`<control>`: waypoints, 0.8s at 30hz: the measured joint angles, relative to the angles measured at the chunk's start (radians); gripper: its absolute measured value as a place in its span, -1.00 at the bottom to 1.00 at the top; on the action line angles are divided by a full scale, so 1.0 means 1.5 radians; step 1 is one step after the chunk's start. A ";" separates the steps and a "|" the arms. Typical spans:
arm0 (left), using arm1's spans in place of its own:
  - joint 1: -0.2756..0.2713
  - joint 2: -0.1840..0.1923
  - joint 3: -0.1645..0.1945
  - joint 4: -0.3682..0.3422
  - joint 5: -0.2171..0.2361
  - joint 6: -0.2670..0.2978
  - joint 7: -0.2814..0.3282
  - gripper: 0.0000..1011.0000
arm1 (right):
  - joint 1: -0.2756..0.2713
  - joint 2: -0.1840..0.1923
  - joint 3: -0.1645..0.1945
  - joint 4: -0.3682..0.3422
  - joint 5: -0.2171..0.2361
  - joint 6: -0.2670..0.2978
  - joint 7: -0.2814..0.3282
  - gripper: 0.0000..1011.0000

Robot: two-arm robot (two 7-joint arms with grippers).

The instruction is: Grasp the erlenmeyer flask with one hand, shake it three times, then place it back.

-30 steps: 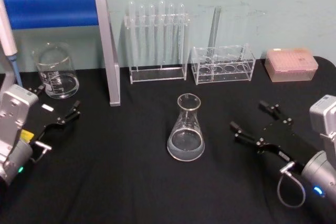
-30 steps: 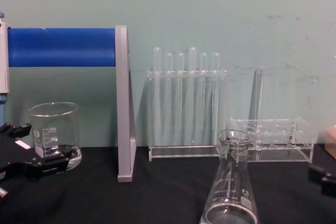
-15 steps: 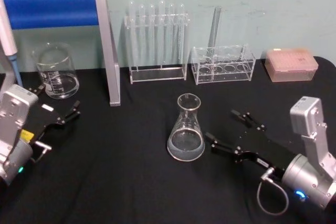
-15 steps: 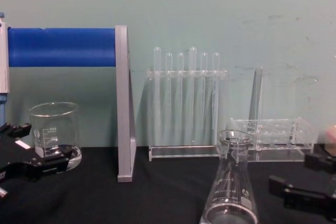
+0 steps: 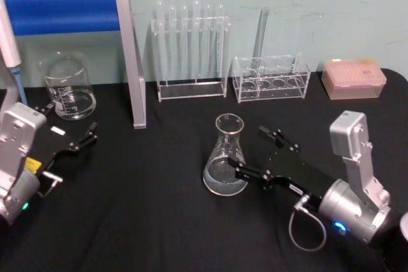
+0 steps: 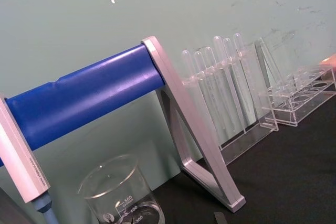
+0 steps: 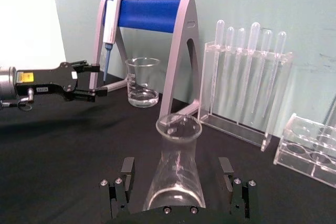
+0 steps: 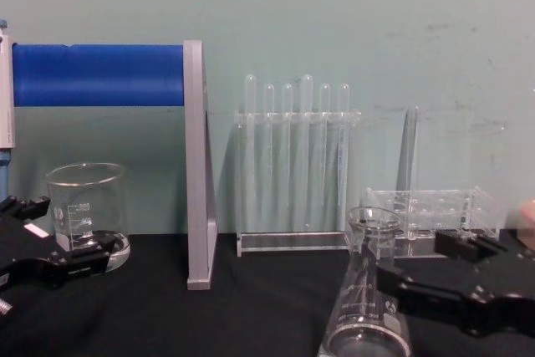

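The erlenmeyer flask (image 5: 226, 157) stands upright on the black table, clear glass with a wide base and a narrow neck. My right gripper (image 5: 255, 153) has reached in from the right and is open, its fingers pointing at the flask's upper body. In the right wrist view the flask (image 7: 176, 182) rises between the two black fingers (image 7: 127, 169), which stand clear of the glass. The chest view shows the flask (image 8: 368, 298) with the right gripper (image 8: 426, 265) beside it. My left gripper (image 5: 67, 124) rests open at the table's left, near the beaker.
A glass beaker (image 5: 67, 87) sits at the back left under a blue-barred pipette stand (image 5: 64, 11). A rack of test tubes (image 5: 190, 49), a low clear rack (image 5: 271, 79) and a pink tip box (image 5: 354, 78) line the back wall.
My right gripper has moved left across the table to the flask, and its open fingers now point at it. The flask and the left arm have not moved.
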 joint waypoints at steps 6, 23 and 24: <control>0.000 0.000 0.000 0.000 0.000 0.000 0.000 0.98 | 0.022 -0.025 -0.002 0.024 -0.006 0.004 0.007 0.98; 0.000 0.000 0.000 0.000 0.000 0.000 0.000 0.98 | 0.079 -0.091 -0.008 0.098 -0.052 0.024 0.009 0.98; 0.000 0.000 0.000 0.000 0.000 0.000 0.000 0.98 | 0.080 -0.093 -0.008 0.100 -0.054 0.024 0.009 0.98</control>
